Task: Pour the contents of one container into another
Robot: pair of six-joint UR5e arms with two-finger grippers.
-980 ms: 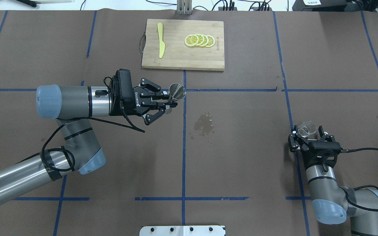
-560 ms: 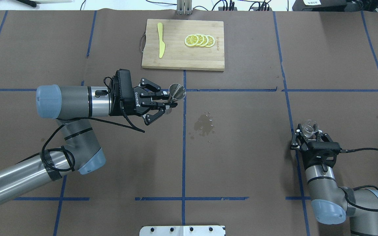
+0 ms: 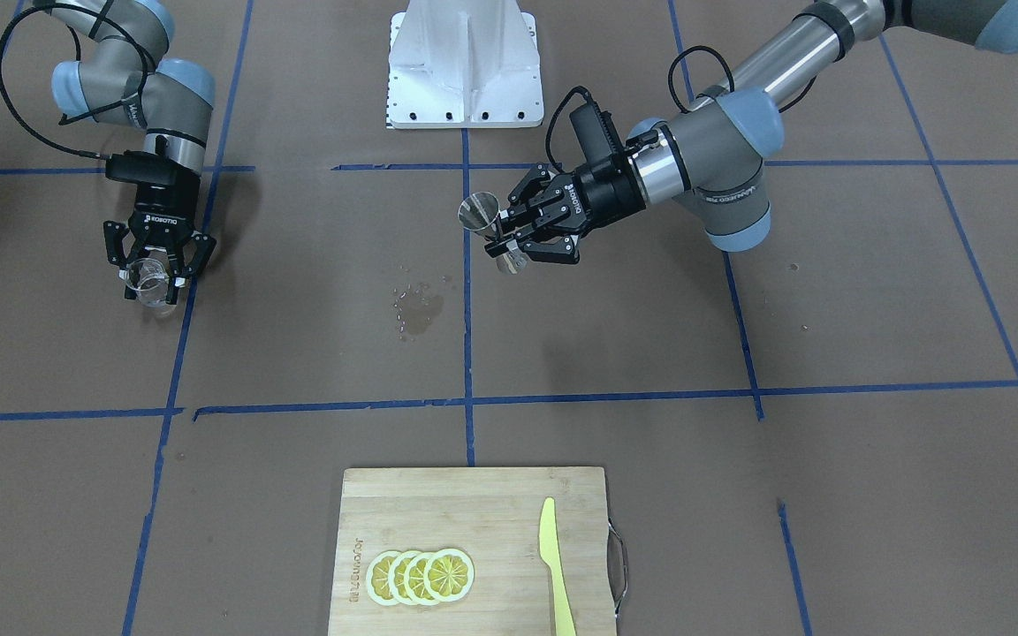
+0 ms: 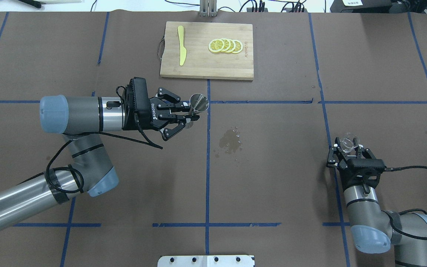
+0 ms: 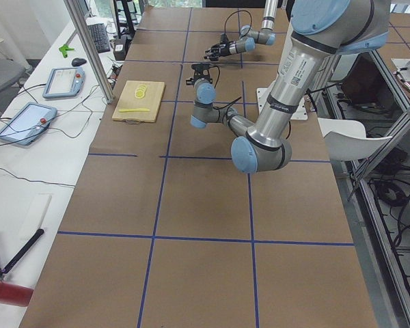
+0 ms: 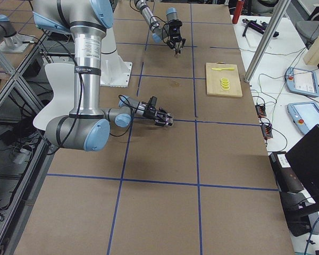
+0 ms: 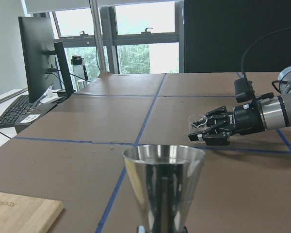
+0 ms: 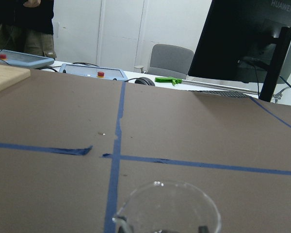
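A steel jigger [image 4: 199,102] hangs upright above the table left of centre, with my left gripper [image 4: 194,116] shut on its waist. The left wrist view shows the jigger's cup [image 7: 164,187] close up. The front view has the jigger [image 3: 480,212] and that gripper [image 3: 509,238] near the middle line. At the right, a small clear glass beaker [image 4: 348,141] sits low over the table between the fingers of my right gripper [image 4: 348,148], which is shut on it. Its rim [image 8: 167,206] fills the bottom of the right wrist view. From the front, the beaker [image 3: 148,284] shows at the left.
A wooden cutting board [image 4: 198,66] at the far middle carries lemon slices [image 4: 225,46] and a yellow knife [image 4: 181,45]. A wet spill [image 4: 230,142] marks the table between the arms. The white base plate [image 4: 206,260] lies at the near edge.
The right gripper's fingers have drawn in from a wide stance onto the glass beaker, which shifted slightly. The left arm with the jigger has barely moved.
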